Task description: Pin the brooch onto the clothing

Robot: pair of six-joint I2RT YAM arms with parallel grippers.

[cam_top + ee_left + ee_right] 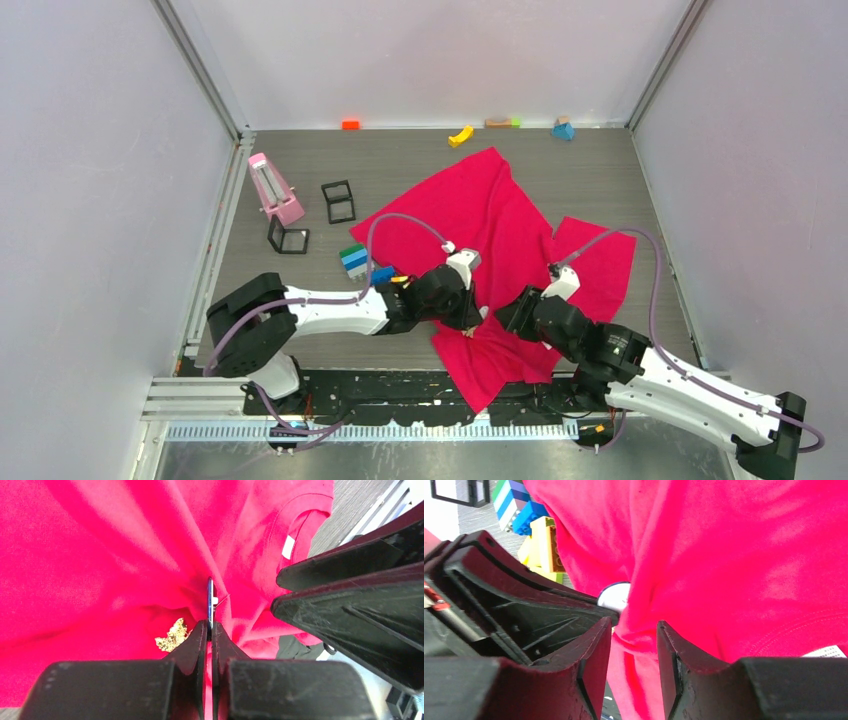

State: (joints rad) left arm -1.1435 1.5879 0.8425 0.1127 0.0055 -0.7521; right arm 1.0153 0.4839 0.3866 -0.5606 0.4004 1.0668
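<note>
Brooch (210, 600) is sitting pinched in the shut left gripper (210, 630), pressing into the clothing (100, 555). Beside the brooch, the half-open right gripper (634, 630) is straddling a fold (638, 612) needing tautening.

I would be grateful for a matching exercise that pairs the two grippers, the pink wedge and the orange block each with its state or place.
Things:
1. left gripper
2. right gripper
3. pink wedge
4. orange block

States or places:
A. at the far edge of the table
B. open, jaws either side of a fold of the shirt
C. shut on the brooch
D. left of the shirt, beside the black frames

Pairs: 1-C, 2-B, 3-D, 4-A
</note>
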